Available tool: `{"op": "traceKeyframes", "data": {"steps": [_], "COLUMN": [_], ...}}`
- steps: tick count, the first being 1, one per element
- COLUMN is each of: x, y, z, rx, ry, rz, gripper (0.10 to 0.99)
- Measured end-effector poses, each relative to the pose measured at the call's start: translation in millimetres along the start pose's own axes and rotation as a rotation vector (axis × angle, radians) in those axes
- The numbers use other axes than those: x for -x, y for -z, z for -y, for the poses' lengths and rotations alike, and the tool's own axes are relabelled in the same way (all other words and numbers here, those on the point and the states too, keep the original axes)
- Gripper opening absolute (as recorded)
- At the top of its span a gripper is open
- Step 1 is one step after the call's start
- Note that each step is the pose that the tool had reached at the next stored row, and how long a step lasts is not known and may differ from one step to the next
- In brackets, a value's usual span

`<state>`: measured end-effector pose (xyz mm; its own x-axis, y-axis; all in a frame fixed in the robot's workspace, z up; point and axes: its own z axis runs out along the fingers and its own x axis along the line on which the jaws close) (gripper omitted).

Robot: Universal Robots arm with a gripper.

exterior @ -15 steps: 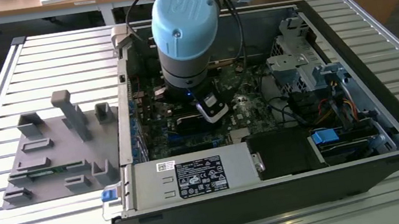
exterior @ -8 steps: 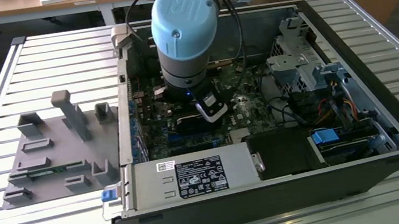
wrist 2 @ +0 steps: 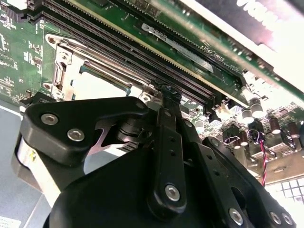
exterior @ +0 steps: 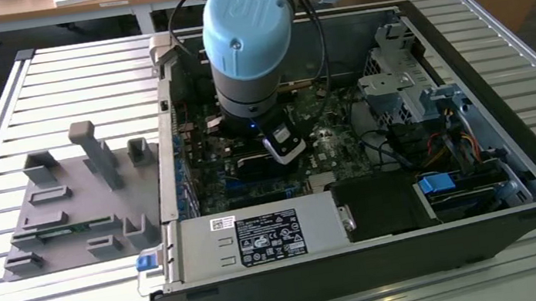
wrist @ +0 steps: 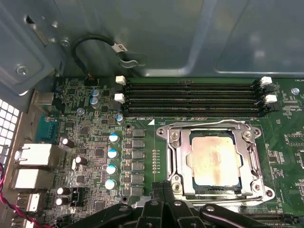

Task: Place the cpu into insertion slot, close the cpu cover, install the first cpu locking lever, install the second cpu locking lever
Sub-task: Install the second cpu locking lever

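The cpu, a pale silvery-beige square, lies in the insertion slot on the green board. The cpu cover, a silvery frame, lies flat around it. Thin metal locking levers run along two sides of the slot, one by the memory slots and one on the gripper's side. My gripper stands at the slot's corner, fingers pressed together. In the second wrist view the same gripper hovers just beside the cover and cpu. In the exterior view the gripper reaches down into the open computer case.
Long black memory slots run beside the socket. Blue-topped capacitors stand on its other side. The grey power supply, a drive cage and cables crowd the case. A grey fixture tray lies on the slatted table.
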<state>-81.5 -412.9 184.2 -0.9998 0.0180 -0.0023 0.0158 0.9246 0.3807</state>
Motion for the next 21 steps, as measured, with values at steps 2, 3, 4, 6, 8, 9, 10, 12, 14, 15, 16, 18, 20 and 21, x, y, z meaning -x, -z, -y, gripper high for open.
{"op": "traceKeyframes", "data": {"steps": [2,3,4,6,8,9,10,12,14,15,16,18,20,21], "x": [-0.1,-0.1,-0.1,-0.1,-0.2,-0.2,-0.2,-0.2,-0.3,-0.2,-0.3,-0.3,-0.3,-0.3], "y": [0.6,0.9,1.3,2.2,2.9,2.9,2.9,3.4,4.5,5.0,5.5,7.0,9.2,10.0], "z": [-0.2,-0.3,-0.5,-0.9,-1.2,-1.2,-1.2,-1.3,-1.8,-2.0,-2.2,-2.8,-3.7,-4.1], "rx": [-0.001,0.000,0.000,0.000,0.000,0.000,0.000,-0.001,-0.001,-0.001,-0.001,-0.001,-0.001,-0.001], "ry": [0.000,0.000,0.000,0.000,0.000,0.000,0.000,0.000,0.000,0.000,0.000,0.000,0.000,0.000], "rz": [-0.0001,0.0000,0.0001,0.0002,0.0001,0.0001,0.0001,-0.0001,0.0000,0.0000,0.0000,0.0000,0.0001,0.0000], "gripper": [0.106,0.106,0.106,0.106,0.106,0.106,0.106,0.106,0.106,0.106,0.106,0.106,0.106,0.106]}}
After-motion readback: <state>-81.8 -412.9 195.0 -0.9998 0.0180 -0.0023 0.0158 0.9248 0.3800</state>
